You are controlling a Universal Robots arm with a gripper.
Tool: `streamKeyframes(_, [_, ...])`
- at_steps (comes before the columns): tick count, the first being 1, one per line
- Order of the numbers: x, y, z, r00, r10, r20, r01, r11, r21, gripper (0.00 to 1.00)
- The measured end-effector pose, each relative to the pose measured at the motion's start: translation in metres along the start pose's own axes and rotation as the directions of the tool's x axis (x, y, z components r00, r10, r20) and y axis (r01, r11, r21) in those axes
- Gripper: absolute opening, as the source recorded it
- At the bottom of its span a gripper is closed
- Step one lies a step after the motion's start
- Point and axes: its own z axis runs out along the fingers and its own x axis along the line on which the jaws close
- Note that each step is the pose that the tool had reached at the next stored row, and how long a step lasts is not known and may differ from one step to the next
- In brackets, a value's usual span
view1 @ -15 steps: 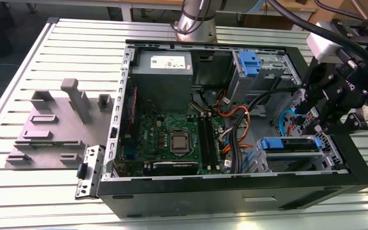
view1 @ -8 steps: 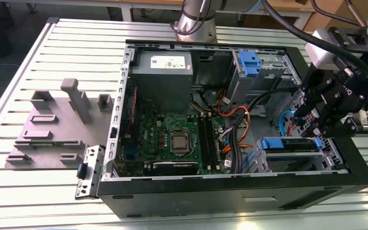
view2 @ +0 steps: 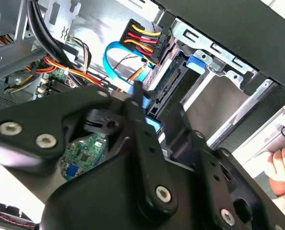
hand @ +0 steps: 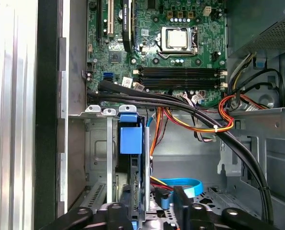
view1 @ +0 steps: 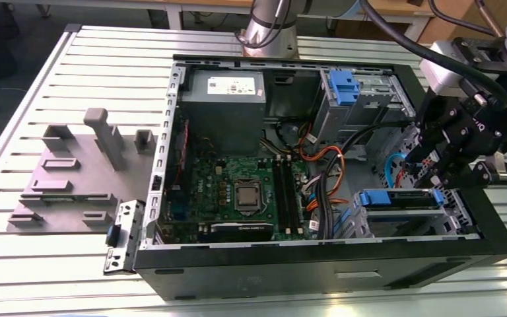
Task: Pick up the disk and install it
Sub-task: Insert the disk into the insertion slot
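Note:
The disk [view1: 396, 198], silver with a blue side bracket, sits in the drive bay at the case's front corner, on the exterior view's right. In the first wrist view the disk [hand: 141, 167] is edge-on, and its blue tab [hand: 131, 139] lines up with the bay's metal lugs. My gripper [view1: 425, 177] hangs just above that bay. Its fingers straddle the disk's rear end in both wrist views, and my gripper [hand: 154, 208] stands open, with a gap between the disk and one finger [hand: 180, 203]. The disk's connector edge [view2: 167, 82] shows past my gripper [view2: 159, 112].
The open computer case [view1: 324, 261] lies on a slatted table. Black, orange and blue cables [view1: 329, 165] run close beside the bay. A second blue-bracketed bay [view1: 342, 86] and the grey power-supply box [view1: 222, 99] sit at the back. A grey stand [view1: 77, 172] is outside the case. A person's hand [view2: 281, 165] is nearby.

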Motion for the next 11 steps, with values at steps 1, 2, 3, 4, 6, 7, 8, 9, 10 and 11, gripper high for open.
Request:
streamKeyframes(1, [0.0,0.0,0.0,1.0,0.0,0.0001,0.0,1.0,0.0,0.4])
streamKeyframes(2, [0.0,0.0,0.0,1.0,0.0,0.0,0.0,1.0,0.0,0.4])
streamKeyframes(3, [0.0,0.0,0.0001,1.0,0.0,0.0001,0.0,1.0,0.0,0.35])
streamKeyframes(4, [0.0,0.0,0.0001,1.0,0.0,0.0,0.0,1.0,0.0,0.29])
streamKeyframes(6, [0.0,0.0,0.0002,1.0,0.0,0.0,0.0,1.0,0.0,0.23])
streamKeyframes(7, [0.0,0.0,0.0002,1.0,0.0,0.0,0.0,1.0,0.0,0.17])
streamKeyframes(8, [0.0,0.0,0.0002,1.0,0.0,0.0,0.0,1.0,0.0,0.17])
streamKeyframes(9, [0.0,0.0,0.0002,1.0,0.0,0.0,0.0,1.0,0.0,0.16])
streamKeyframes(10, [0.0,0.0,0.0003,1.0,0.0,0.0001,0.0,1.0,0.0,0.16])
streamKeyframes(11, [0.0,0.0,0.0003,1.0,0.0,0.0,0.0,1.0,0.0,0.16])
